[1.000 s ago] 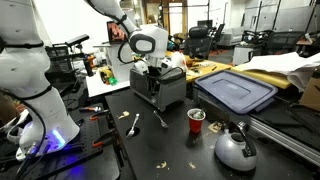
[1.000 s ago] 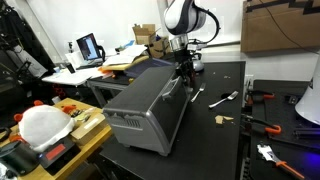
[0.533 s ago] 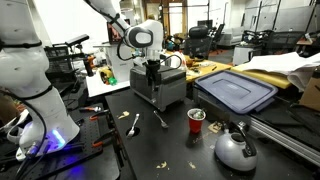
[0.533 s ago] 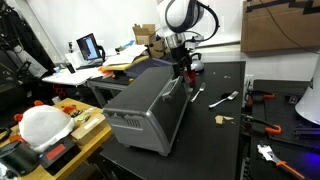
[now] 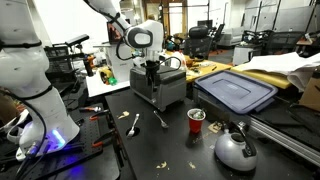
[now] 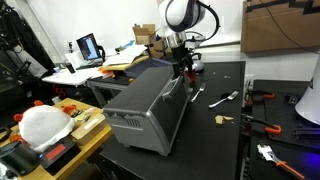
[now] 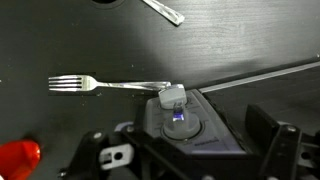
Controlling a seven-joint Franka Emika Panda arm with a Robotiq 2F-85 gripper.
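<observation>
A grey toaster stands on the black table in both exterior views. My gripper hangs just above its lever end, open, with nothing between the fingers. In the wrist view the toaster's white lever and a round knob with a small blue light sit between my fingers, my gripper straddling them without touching. A silver fork lies on the table just beyond the lever.
A red cup, a spoon and a fork lie in front of the toaster. A metal kettle and a blue-lidded bin stand to one side. Tools lie by the table edge.
The gripper has opened wider and lifted slightly off the toaster's lever end; in the last half second nothing moved.
</observation>
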